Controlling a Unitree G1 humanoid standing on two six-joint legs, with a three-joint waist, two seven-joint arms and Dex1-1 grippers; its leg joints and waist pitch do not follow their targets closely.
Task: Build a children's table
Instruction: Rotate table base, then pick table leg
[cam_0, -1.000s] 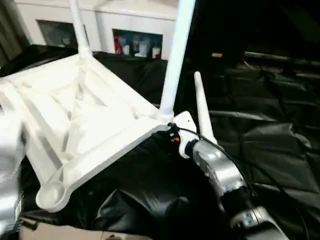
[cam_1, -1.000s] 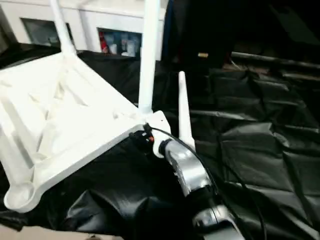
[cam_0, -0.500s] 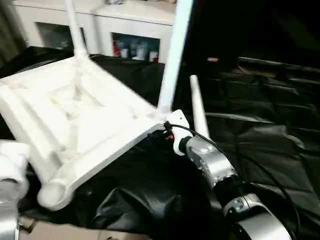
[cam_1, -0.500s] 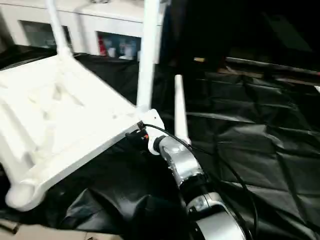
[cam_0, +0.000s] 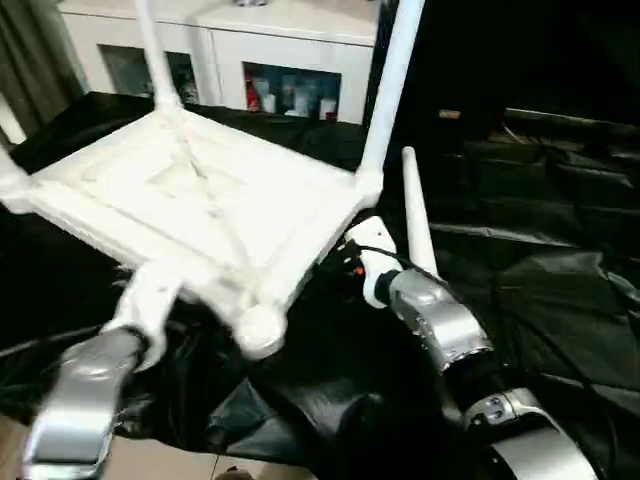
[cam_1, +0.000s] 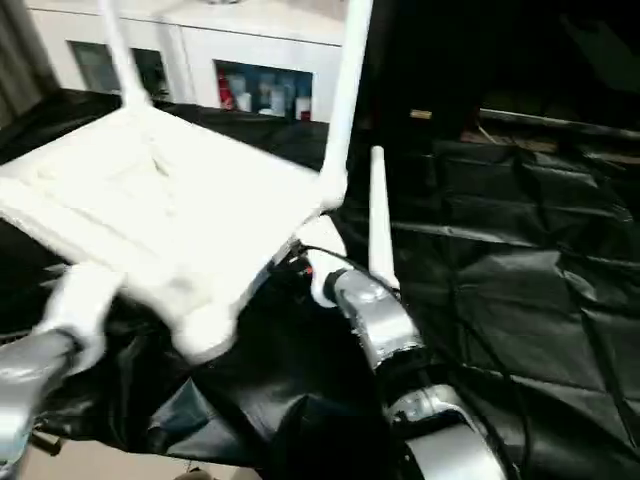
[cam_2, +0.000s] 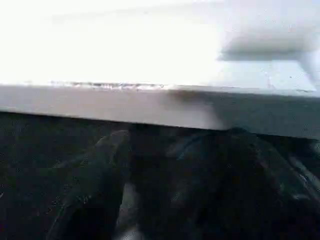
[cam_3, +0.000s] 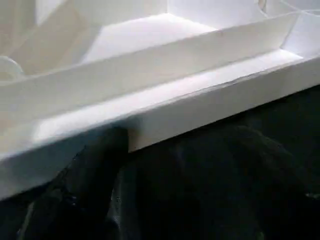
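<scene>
The white table top (cam_0: 200, 200) hangs upside down, ribbed underside up, over the black-draped work table (cam_0: 540, 270). Two white legs (cam_0: 390, 80) (cam_0: 155, 50) stand up from its far corners. A third, loose leg (cam_0: 418, 215) shows behind my right forearm. My right gripper (cam_0: 345, 262) is at the top's right rim near the fitted leg. In the right wrist view its fingers (cam_3: 95, 165) stand apart, tips against the rim's edge. My left gripper (cam_2: 172, 137) is under the near rim, and its fingers (cam_2: 95, 170) are also spread below the rim.
A white cabinet (cam_0: 290, 60) with glass doors stands behind the work table. A grey curtain (cam_0: 40, 70) hangs at the far left. The black cloth lies in folds on the right. Pale floor (cam_0: 150, 465) shows below the table's front edge.
The table top has swung round and levelled, its near corner lobe now further right. My left arm has come in under the near rim. The camera has shifted too.
</scene>
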